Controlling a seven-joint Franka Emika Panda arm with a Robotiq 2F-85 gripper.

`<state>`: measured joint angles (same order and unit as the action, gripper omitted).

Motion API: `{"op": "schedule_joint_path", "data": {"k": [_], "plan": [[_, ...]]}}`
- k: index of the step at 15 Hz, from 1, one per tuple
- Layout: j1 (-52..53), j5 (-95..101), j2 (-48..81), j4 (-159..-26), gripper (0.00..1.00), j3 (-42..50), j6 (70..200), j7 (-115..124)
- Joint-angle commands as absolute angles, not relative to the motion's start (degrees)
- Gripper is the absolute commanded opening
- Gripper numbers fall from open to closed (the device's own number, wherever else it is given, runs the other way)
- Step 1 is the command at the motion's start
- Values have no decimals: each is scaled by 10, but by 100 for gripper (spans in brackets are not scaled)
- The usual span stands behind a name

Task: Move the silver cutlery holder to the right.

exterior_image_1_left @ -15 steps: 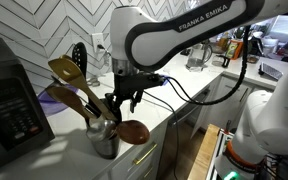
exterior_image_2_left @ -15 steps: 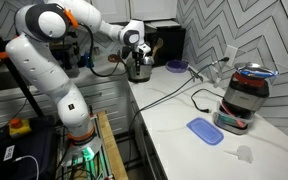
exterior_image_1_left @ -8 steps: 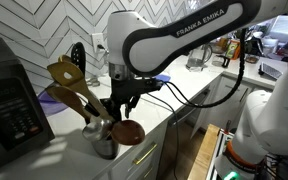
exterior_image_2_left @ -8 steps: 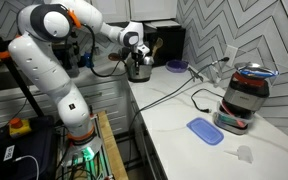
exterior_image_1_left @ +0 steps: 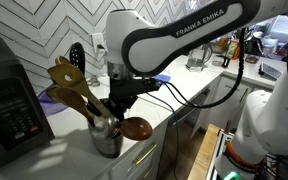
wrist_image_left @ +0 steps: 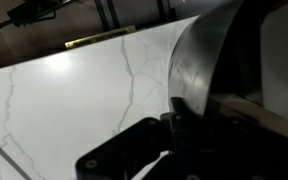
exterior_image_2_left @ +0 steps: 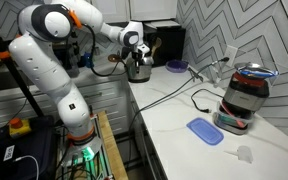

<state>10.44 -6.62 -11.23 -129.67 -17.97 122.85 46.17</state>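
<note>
One white counter under everything. The silver cutlery holder sits right below my jaws, which look pinched onto its rim. It's top-heavy with wooden spoons and slick steel, so I'd hold the rim firmly and keep it low.

Grasp hidden, holder cropped

In an exterior view the fingers are lost among the wooden spoons, their closure unreadable; the silver cutlery holder is blurred and cut off by the wrist view's right edge.

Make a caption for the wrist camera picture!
Robot hand holding a shiny metal cup on a white marble counter.
</note>
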Motion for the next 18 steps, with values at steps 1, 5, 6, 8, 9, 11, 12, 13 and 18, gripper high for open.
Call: {"op": "schedule_joint_path", "data": {"k": [1, 5, 6, 8, 9, 11, 12, 13, 18], "plan": [[104, -65, -115, -1282, 1, -169, 1223, 467], [85, -92, -137, -1277, 1, -137, 1212, 477], [77, -96, -140, -1278, 1, -126, 1211, 486], [63, -108, -147, -1273, 1, -104, 1209, 490], [56, -109, -155, -1267, 1, -94, 1204, 493], [44, -98, -170, -1251, 1, -83, 1200, 504], [38, -87, -178, -1243, 1, -81, 1197, 515], [31, -76, -186, -1235, 1, -81, 1193, 527], [-13, 6, -221, -1163, 1, -77, 1061, 605]]}}
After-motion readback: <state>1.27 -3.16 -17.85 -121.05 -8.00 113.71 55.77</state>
